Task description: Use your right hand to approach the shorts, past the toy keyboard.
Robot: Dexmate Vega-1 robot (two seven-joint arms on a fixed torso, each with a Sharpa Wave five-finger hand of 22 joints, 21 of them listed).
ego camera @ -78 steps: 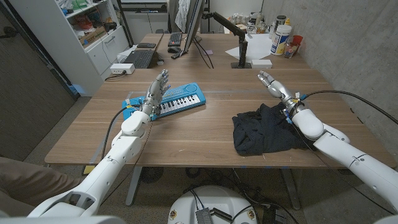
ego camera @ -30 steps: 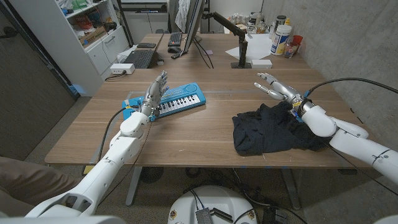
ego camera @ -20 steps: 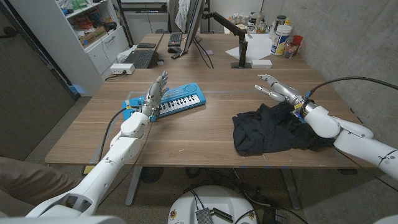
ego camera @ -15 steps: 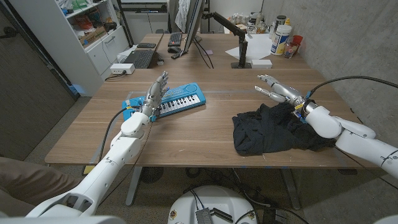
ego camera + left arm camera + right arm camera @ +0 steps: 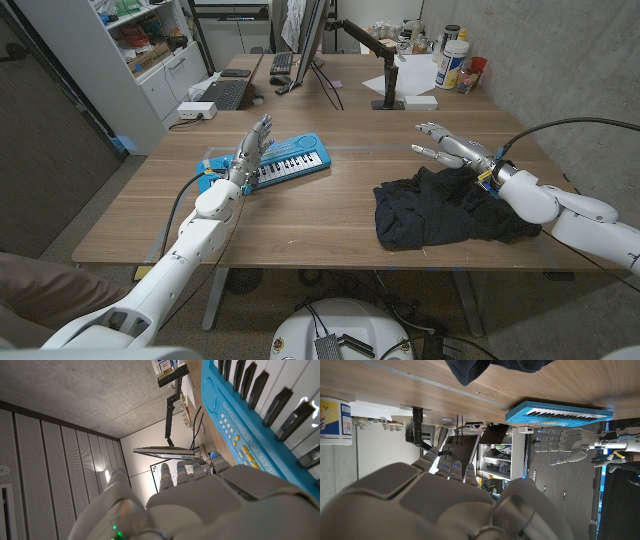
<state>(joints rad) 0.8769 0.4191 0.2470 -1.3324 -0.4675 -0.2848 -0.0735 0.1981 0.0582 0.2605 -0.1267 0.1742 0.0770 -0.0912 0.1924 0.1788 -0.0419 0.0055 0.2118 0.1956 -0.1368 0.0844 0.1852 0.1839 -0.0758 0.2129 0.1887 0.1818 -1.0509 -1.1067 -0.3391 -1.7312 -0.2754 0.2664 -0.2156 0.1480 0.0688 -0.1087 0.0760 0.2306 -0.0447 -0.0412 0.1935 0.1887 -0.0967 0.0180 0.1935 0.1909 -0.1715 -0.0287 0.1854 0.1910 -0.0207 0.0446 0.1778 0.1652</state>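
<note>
Matt, grained wood table point(image 5: 330, 215); crumpled dark cloth shorts point(image 5: 435, 205) (soft, unglossy); glossy blue plastic toy keyboard point(image 5: 290, 160); smooth grey-white plastic right hand point(image 5: 447, 147).

The wooden worktop point(image 5: 320, 215) runs from the lower part of the frame up toward the top centre. A blue toy keyboard point(image 5: 285, 165) lies slantwise left of centre. A crumpled pair of dark shorts point(image 5: 430, 210) lies at lower right, well apart from it. At the far end sit a laptop point(image 5: 225, 93) at upper left, a monitor arm's black base point(image 5: 385, 103), white paper point(image 5: 410, 75) and a cluster of bottles point(image 5: 455, 62) at upper right
</note>
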